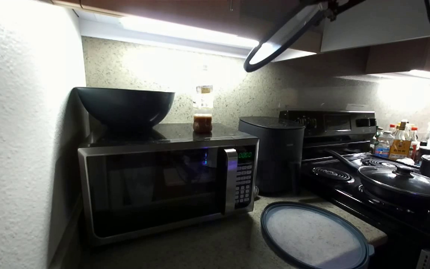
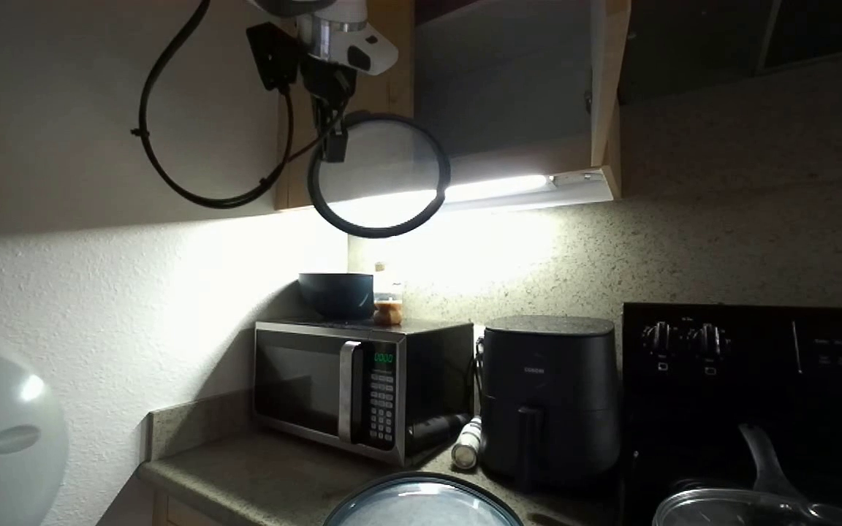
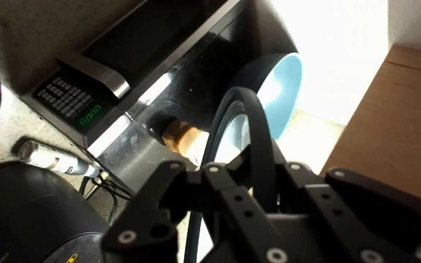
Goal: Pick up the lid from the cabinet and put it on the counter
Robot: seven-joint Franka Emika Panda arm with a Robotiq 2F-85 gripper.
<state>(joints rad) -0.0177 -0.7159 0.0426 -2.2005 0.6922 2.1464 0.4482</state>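
Pinching the lid (image 2: 383, 169) at its edge, the fingers (image 2: 335, 147) hold it up, steeply tilted, in front of the cabinet (image 2: 527, 155) in both exterior views, well above the worktop (image 2: 282, 464). Lower down, a similar disc (image 1: 312, 235) shows. A bowl (image 1: 127, 106) and a bottle (image 1: 202, 123) stand on the microwave (image 1: 155, 194).

I see dark bowl (image 1: 125, 108) and bottle (image 1: 203, 122) atop the microwave (image 1: 155, 190) | black air fryer (image 2: 549, 409) just beside it | lidded pan (image 1: 405, 186) on stove (image 1: 336, 188)
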